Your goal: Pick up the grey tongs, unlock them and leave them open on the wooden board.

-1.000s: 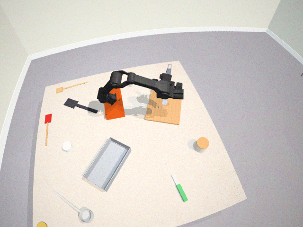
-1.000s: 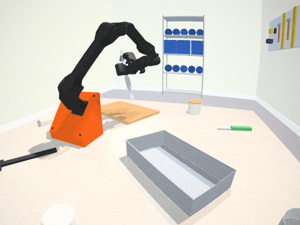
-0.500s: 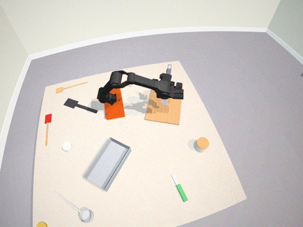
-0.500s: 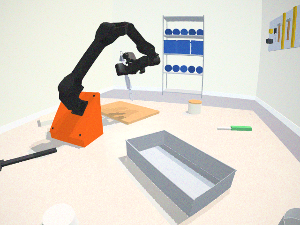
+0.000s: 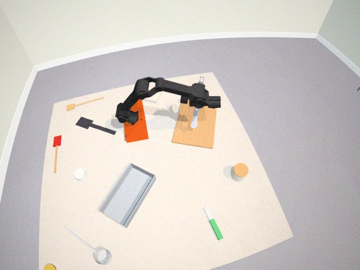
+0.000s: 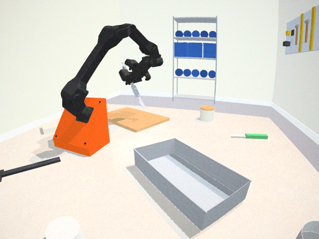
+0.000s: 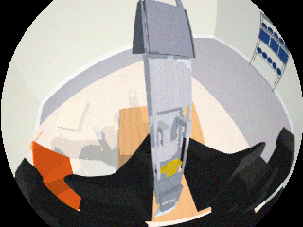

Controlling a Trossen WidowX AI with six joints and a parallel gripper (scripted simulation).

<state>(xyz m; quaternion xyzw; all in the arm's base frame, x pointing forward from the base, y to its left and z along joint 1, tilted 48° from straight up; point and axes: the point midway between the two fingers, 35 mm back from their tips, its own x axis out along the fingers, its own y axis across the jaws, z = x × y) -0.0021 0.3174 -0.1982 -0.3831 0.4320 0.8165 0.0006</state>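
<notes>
My gripper (image 5: 196, 102) (image 6: 129, 77) (image 7: 162, 136) is shut on the grey tongs (image 5: 194, 119) (image 6: 137, 93) (image 7: 166, 70) near their hinge end. It holds them high in the air over the wooden board (image 5: 203, 133) (image 6: 144, 119) (image 7: 129, 132). The tongs hang steeply with the tips pointing down and toward the board, arms close together. A yellow lock piece (image 7: 170, 166) shows between the fingers in the wrist view. The grey roasting tin (image 5: 126, 194) (image 6: 192, 179) stands empty in front of the arm's orange base (image 5: 136, 125) (image 6: 82, 128).
On the mat lie a black spatula (image 5: 94, 125) (image 6: 28, 166), a red spatula (image 5: 56, 151), a wooden spatula (image 5: 82, 103), a white cup (image 5: 79, 174), a jar with an orange lid (image 5: 240, 171) (image 6: 207, 112), a green-handled knife (image 5: 214, 223) (image 6: 251, 135) and a strainer (image 5: 100, 254). A shelf (image 6: 195, 59) stands at the back wall.
</notes>
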